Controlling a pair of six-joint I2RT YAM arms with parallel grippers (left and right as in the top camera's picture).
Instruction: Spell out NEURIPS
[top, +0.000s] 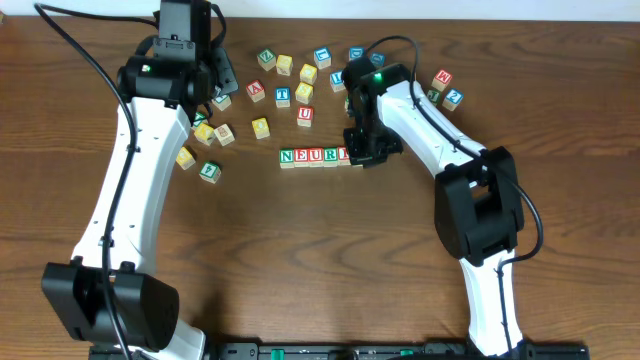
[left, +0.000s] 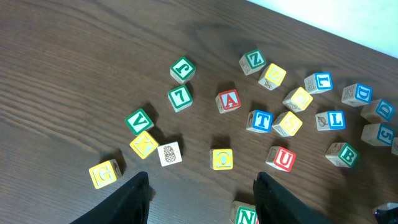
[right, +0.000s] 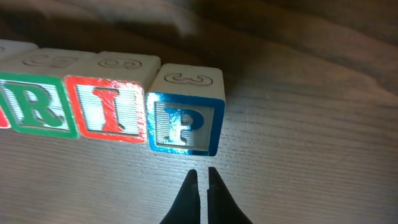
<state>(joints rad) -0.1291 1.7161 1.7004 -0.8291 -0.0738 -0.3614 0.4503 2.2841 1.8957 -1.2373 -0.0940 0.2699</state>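
A row of wooden cubes (top: 313, 156) reading N, E, U, R, I lies mid-table. In the right wrist view the row ends with a green R (right: 37, 109), a red I (right: 112, 112) and a blue P cube (right: 183, 124) touching the I. My right gripper (right: 202, 173) is shut and holds nothing, its tips just in front of the P; from overhead it covers the row's right end (top: 362, 155). My left gripper (left: 202, 186) hangs open over the loose cubes, nothing between its fingers. The green N cube (left: 245, 214) lies by its right finger.
Loose cubes are scattered behind the row: red U (left: 283, 158), red A (left: 229, 101), blue T (left: 259, 121), green B (left: 342, 154), yellow G (left: 104, 174) and several yellow-faced ones (left: 287, 123). More cubes lie at the back right (top: 443, 85).
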